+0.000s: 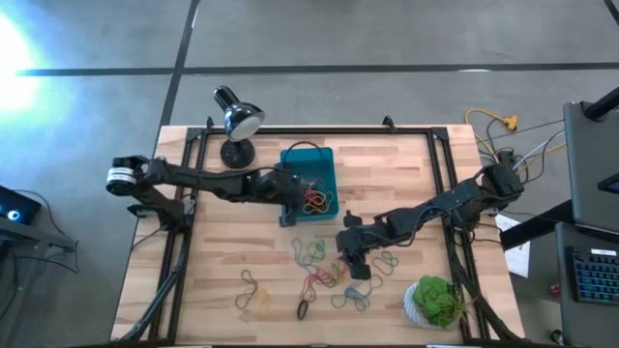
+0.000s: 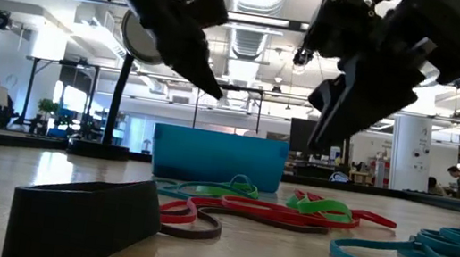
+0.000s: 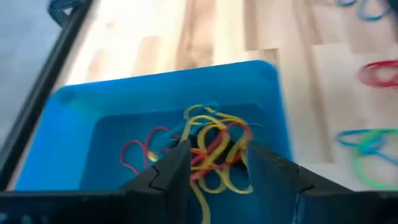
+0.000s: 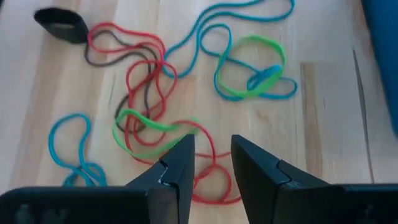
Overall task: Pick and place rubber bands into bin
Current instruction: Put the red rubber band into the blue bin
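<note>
A: Item one, the bin [image 1: 320, 157]. Where is it?

B: Far side of the desk [image 1: 222, 261], next to the lamp [image 1: 238, 121]. It holds a tangle of yellow and red bands [image 3: 211, 146]. The left gripper [image 3: 214, 171] hangs just above that tangle, fingers spread, with nothing clearly pinched between them.

A: Item two, the loose rubber bands [image 1: 324, 266].

B: Scattered on the near half of the desk, between the bin and the plant [image 1: 437, 302]: red, green, blue and brown loops, plus a flat black band [image 4: 61, 23] off to one side. Several are crossed over one another.

A: Item three, the right gripper [image 4: 212, 165].

B: Above the red and green cluster [image 4: 152, 134], fingers parted a little, empty. It appears to be lining up a pick.

A: Advice for that pick?

B: Come straight down so one finger lands inside a loop and the other outside it, then close on a single strand. The red loop nearest the fingers looks the easiest. Lift slowly, since the interlaced bands will likely drag their neighbours along, and carry the catch well over the bin wall before letting go.

A: Anything not readable?

B: The left wrist view is smeared, so whether a strand touches a left finger cannot be told. The low view cuts off both arms at the top and hides the bin's contents behind its wall.
</note>
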